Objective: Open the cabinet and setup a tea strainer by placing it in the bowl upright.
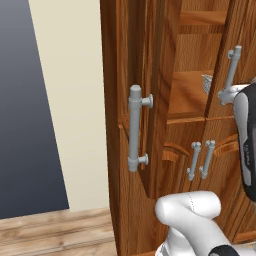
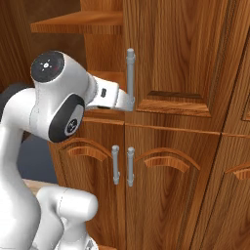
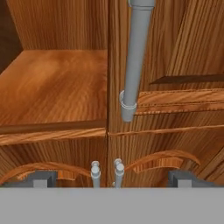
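Note:
The cabinet (image 1: 117,75) stands with its upper left door swung out towards me, grey bar handle (image 1: 135,127) facing left. On the bared wooden shelf (image 1: 187,95) a bit of the silver mesh tea strainer (image 1: 207,84) peeks out from behind the edge of the upper right door (image 2: 176,53). My gripper (image 2: 128,101) is open, level with the lower end of that door's handle (image 2: 130,73); in the hand view the handle (image 3: 135,57) rises between my wide-apart fingertips (image 3: 39,179), which hold nothing. The bowl is out of view.
Below the shelf, two shut lower doors carry a pair of slim grey handles (image 2: 123,165). A cream wall (image 1: 70,100) and wooden floor (image 1: 50,232) lie left of the cabinet. My own white arm (image 2: 53,97) crosses in front of the open compartment.

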